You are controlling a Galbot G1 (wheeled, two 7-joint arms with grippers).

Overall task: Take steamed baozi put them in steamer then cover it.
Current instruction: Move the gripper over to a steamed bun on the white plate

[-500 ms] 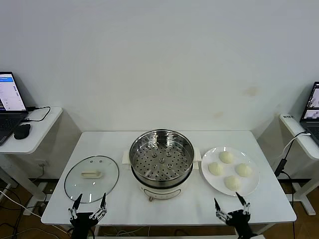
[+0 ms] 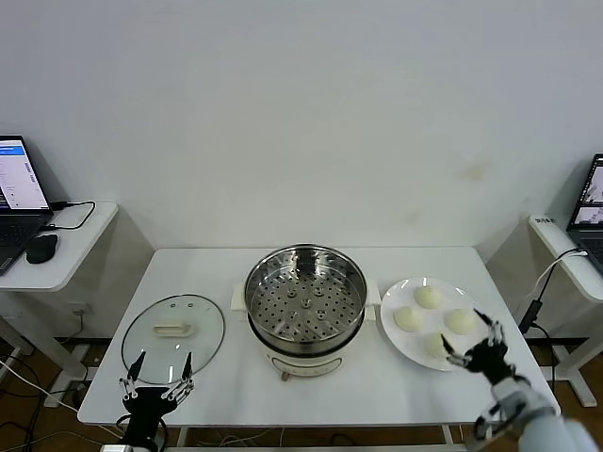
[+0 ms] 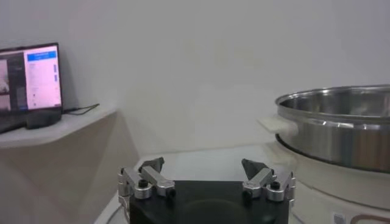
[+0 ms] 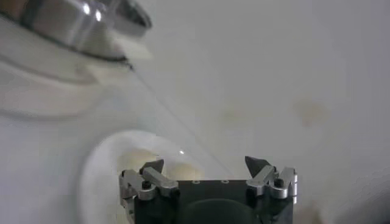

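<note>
A round shiny stainless-steel steamer (image 2: 305, 299) with a hole-dotted tray sits uncovered and holds nothing on its cream-white electric base at the middle of a white rectangular table (image 2: 311, 386), while four smooth, round, cream-white steamed baozi (image 2: 428, 298) lie clustered on a flat white round plate (image 2: 396, 337) on the steamer's right. The buns look plump, matte and unmarked, each far smaller than the pot. The right gripper (image 2: 472, 340), its black fingers spread wide apart and holding nothing, hovers at the plate's near right rim, with the nearest bun just beside its fingertips toward the steamer and the other three a little beyond it, toward the wall. The right wrist view looks past the parted fingers (image 4: 152, 176) onto the pale plate, with the steamer's steel rim (image 4: 79, 24) farther off. The left gripper (image 2: 158, 379), likewise spread apart and empty, waits at the table's near left edge, a round clear glass lid (image 2: 173, 336) with a cream handle lying flat just ahead of it and the steamer off to its right; its wrist view shows the pot's polished wall (image 3: 341, 125) well apart from its fingers (image 3: 149, 178).
</note>
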